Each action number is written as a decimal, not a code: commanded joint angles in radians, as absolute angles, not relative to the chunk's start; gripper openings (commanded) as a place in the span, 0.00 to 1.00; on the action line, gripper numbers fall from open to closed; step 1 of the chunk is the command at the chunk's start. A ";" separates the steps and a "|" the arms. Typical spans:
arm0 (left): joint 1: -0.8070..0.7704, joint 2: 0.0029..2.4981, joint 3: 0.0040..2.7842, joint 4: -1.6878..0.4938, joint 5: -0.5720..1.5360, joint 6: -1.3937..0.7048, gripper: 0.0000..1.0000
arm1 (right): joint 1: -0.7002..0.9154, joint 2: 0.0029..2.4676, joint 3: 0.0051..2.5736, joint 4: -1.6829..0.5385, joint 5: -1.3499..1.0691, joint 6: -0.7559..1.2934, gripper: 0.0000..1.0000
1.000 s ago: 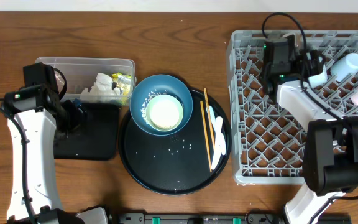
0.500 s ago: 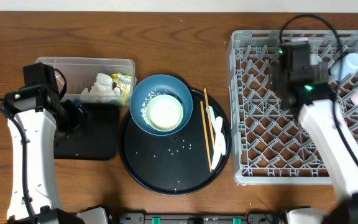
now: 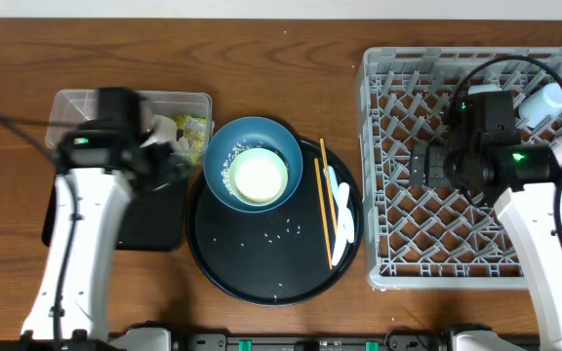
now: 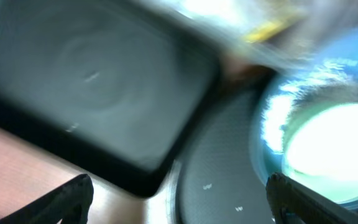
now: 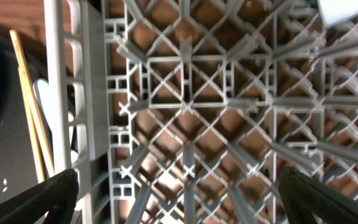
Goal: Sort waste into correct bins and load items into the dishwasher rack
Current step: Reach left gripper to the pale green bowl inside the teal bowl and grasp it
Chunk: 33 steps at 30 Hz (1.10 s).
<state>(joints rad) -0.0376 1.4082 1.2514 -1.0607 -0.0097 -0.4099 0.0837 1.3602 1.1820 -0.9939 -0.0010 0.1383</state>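
left fingers (image 4: 67, 199): spread wide, empty, over the matte black tray (image 3: 159, 219)
clear tub (image 3: 115, 102): holds crumpled napkins (image 3: 167, 127)
dark-blue bowl (image 3: 224, 146): glossy, rice-flecked, on the round tray (image 3: 261, 263)
rack (image 3: 388, 195): grey lattice, counter's right side
right fingers (image 5: 42, 199): wide, empty, above the rack

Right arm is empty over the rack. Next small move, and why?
Probably slide the right gripper left, over the left wall of the dishwasher rack, toward the chopsticks. Its jaws stand open and empty, and the chopsticks lie beside the white spoon on the round black tray, just outside that wall.
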 commanded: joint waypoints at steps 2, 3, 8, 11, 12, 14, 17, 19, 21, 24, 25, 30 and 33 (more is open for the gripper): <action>-0.230 1.419 1.252 -0.959 -0.004 -0.386 0.90 | 0.065 1.354 1.184 -1.010 -0.050 0.161 0.99; -0.261 1.423 1.252 -0.934 -0.004 -0.386 0.90 | 0.065 1.354 1.184 -1.011 -0.050 0.161 0.99; -0.424 1.484 1.252 -0.793 -0.004 -0.388 0.90 | 0.065 1.354 1.184 -1.017 -0.054 0.161 0.99; -0.477 1.543 1.252 -0.744 -0.004 -0.406 0.90 | 0.065 1.354 1.184 -1.026 -0.057 0.161 0.99; -0.489 1.565 1.252 -0.734 -0.004 -0.414 0.90 | 0.065 1.354 1.184 -1.029 -0.057 0.161 0.99; -0.502 1.606 1.252 -0.720 -0.004 -0.437 0.90 | 0.065 1.354 1.184 -1.036 -0.057 0.160 0.99; -0.509 1.666 1.252 -0.697 -0.004 -0.471 0.89 | 0.065 1.354 1.184 -1.041 -0.057 0.160 0.99; -0.513 1.699 1.252 -0.673 -0.003 -0.493 0.90 | 0.065 1.354 1.184 -1.040 -0.057 0.160 0.99; -0.517 1.725 1.252 -0.646 0.001 -0.495 0.89 | 0.065 1.354 1.184 -1.040 -0.057 0.160 0.99; -0.532 1.761 1.252 -0.620 0.001 -0.495 0.89 | 0.065 1.354 1.184 -1.040 -0.057 0.160 0.99; -0.536 1.774 1.252 -0.618 0.001 -0.496 0.89 | 0.065 1.354 1.184 -1.040 -0.057 0.160 0.99; -0.551 1.823 1.252 -0.619 0.001 -0.501 0.85 | 0.065 1.354 1.184 -1.040 -0.057 0.160 0.99; -0.554 1.838 1.252 -0.616 0.001 -0.524 0.81 | 0.065 1.354 1.184 -1.041 -0.057 0.160 0.99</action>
<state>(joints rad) -0.5510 1.8206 1.2514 -0.6197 0.0010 -0.4957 0.0826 1.3602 1.1824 -1.0382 -0.0528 0.1493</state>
